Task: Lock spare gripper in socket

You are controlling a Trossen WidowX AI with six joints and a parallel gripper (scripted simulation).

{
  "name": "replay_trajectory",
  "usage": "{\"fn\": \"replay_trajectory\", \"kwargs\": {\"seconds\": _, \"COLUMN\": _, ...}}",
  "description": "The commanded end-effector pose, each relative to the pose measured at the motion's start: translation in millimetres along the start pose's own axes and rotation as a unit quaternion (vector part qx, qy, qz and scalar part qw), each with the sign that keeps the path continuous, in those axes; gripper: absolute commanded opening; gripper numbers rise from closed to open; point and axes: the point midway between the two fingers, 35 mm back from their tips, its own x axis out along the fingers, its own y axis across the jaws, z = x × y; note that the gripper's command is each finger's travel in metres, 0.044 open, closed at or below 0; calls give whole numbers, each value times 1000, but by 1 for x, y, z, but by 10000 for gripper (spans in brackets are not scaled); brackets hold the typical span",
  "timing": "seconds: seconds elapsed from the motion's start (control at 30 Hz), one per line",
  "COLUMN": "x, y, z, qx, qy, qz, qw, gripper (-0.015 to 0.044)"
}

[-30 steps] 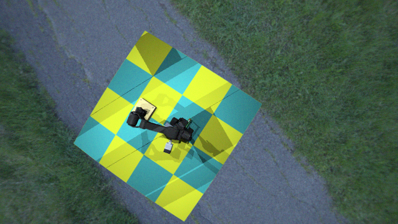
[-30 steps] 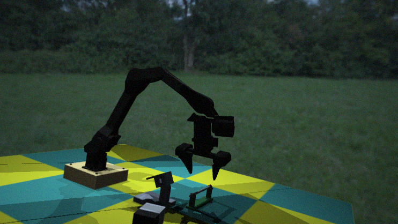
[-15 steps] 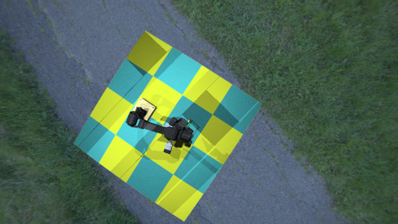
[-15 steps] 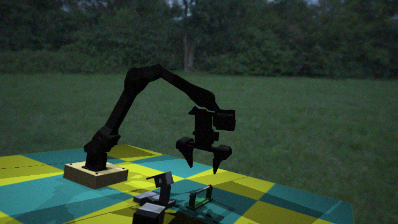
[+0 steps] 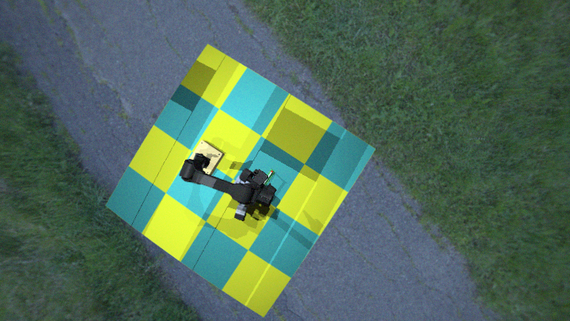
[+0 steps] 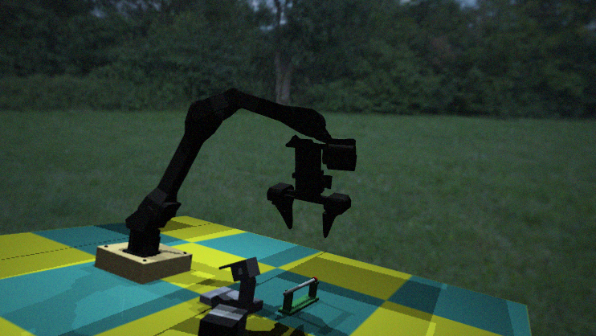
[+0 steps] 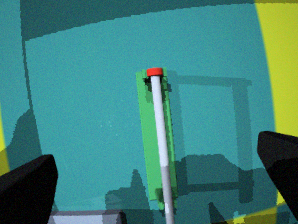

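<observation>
The lock pin (image 6: pixel 299 286) (image 7: pixel 159 120), a light rod with a red head, lies across the two posts of the green rack (image 6: pixel 299 305) (image 7: pixel 151 150) (image 5: pixel 270 178). My gripper (image 6: pixel 308 232) (image 7: pixel 159 155) is open and empty, well above the pin, with one finger on either side of it in the wrist view. The grey mount (image 6: pixel 247 289) stands beside the rack, with a tilted head on a post; no red pin head shows at it. A separate dark block with a grey top (image 6: pixel 223 316) (image 5: pixel 240 212), apparently the spare gripper, is nearer the exterior camera, cut off there. Its spigot cannot be made out.
The arm's wooden base (image 5: pixel 214 155) (image 6: pixel 139 271) is beyond the mount from the rack. The arm arches above the mount and hides much of it in the top view. The checkered mat (image 5: pixel 255 95) (image 6: pixel 471 294) ends beyond the rack. Shadows cross the mat.
</observation>
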Motion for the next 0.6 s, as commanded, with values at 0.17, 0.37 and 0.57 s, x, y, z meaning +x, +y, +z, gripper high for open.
{"fn": "replay_trajectory", "kwargs": {"seconds": 0.17, "x": -10, "y": -15, "z": -80, "qx": 395, "qy": 29, "qz": -27, "qw": 918, "gripper": 440}}
{"fn": "replay_trajectory", "kwargs": {"seconds": 0.37, "x": -21, "y": -19, "z": -136, "qx": 654, "qy": 43, "qz": -61, "qw": 753, "gripper": 440}}
{"fn": "replay_trajectory", "kwargs": {"seconds": 0.57, "x": -28, "y": -19, "z": -169, "qx": 783, "qy": 46, "qz": -86, "qw": 615, "gripper": 440}}
